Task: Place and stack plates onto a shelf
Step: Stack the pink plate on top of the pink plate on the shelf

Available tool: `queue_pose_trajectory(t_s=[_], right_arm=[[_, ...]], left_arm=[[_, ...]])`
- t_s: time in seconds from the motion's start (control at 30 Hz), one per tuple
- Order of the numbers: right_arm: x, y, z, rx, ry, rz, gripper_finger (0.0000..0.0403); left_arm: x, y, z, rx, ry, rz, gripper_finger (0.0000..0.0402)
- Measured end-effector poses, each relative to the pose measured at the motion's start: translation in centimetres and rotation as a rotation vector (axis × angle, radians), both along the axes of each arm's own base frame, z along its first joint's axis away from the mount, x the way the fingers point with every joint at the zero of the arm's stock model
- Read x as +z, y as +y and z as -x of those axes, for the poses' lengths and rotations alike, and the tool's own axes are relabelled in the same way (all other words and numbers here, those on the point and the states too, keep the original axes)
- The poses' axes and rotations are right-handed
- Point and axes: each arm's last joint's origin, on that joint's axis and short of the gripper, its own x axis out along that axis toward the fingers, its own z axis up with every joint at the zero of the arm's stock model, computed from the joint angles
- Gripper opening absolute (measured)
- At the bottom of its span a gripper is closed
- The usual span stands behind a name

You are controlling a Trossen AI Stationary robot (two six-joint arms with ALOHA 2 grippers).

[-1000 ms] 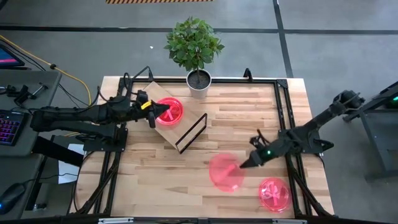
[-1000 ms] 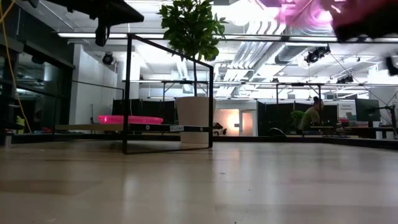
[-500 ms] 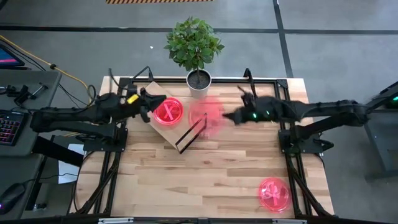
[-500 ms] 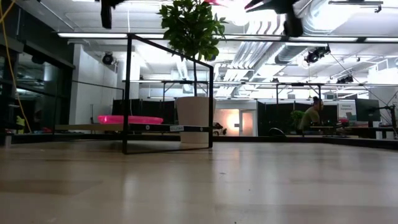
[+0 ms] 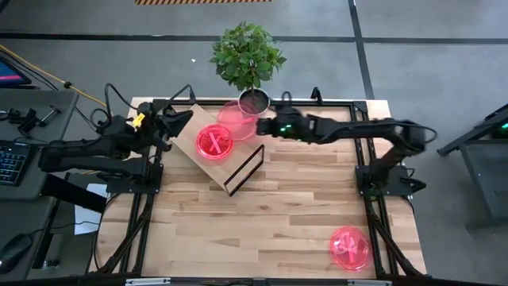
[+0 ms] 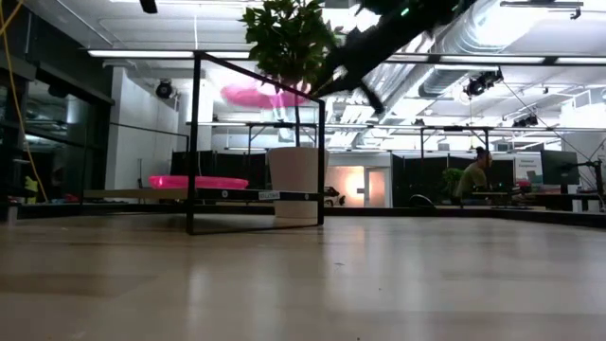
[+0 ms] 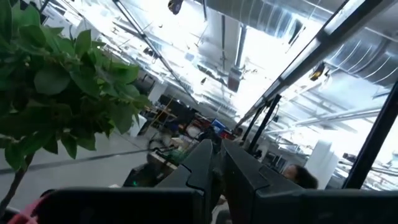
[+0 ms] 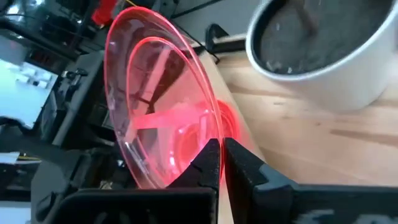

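Note:
My right gripper (image 5: pixel 266 127) reaches in from the right and is shut on a translucent pink plate (image 5: pixel 237 119). It holds the plate in the air over the far part of the shelf (image 5: pixel 193 119), close to the plant pot. In the low view the held plate (image 6: pixel 256 95) hovers well above the shelf board (image 6: pixel 204 195). Another plate (image 5: pixel 214 143) lies flat on the shelf. A third plate (image 5: pixel 349 247) lies on the table near the right corner. My left gripper (image 5: pixel 178 121) is shut and empty, just left of the shelf. My right gripper pinches the plate's rim (image 8: pixel 208 140) between its two fingers, on the side facing the table's right. The fingers (image 8: pixel 245 165) come in slanting downward from the right. The plate is lifted clear and sits nearly level, slightly tilted, above the shelf.
A potted plant in a white pot (image 5: pixel 253 105) stands at the far edge, right beside the held plate. The shelf's black wire leg (image 5: pixel 244 169) stands up on its near-right side. Open tabletop (image 5: pixel 286 206) lies between the shelf and the near-right plate.
My right gripper has swung the plate from low over the near-right of the table, up and toward the far left, until it is over the shelf beside the pot. My left gripper has drawn back from the plate on the shelf toward the left and far edge.

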Motion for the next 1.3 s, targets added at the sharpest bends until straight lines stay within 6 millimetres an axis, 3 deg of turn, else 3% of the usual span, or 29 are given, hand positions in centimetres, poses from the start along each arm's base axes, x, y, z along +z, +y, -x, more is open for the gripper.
queue_pose_trajectory(t_s=[0.17,0.5,1.07,1.3], right_arm=[[-2.9,-1.1,-3.8,-0.019,0.026,-0.05,0.0],[-5.3,-2.8,-9.9,0.072,0.127,-0.055,0.0],[-6.5,-2.8,-10.6,0.12,0.159,-0.105,0.0004],[-6.1,-2.8,-10.9,0.153,0.115,-0.084,0.0066]], left_arm=[[0.1,0.0,0.1,0.009,0.001,-0.013,0.0026],[0.0,0.0,0.1,0.008,0.0,-0.007,0.0026],[0.0,0.0,0.1,0.004,-0.002,0.004,0.0026],[0.0,0.0,0.1,0.004,-0.002,0.005,0.0026]])
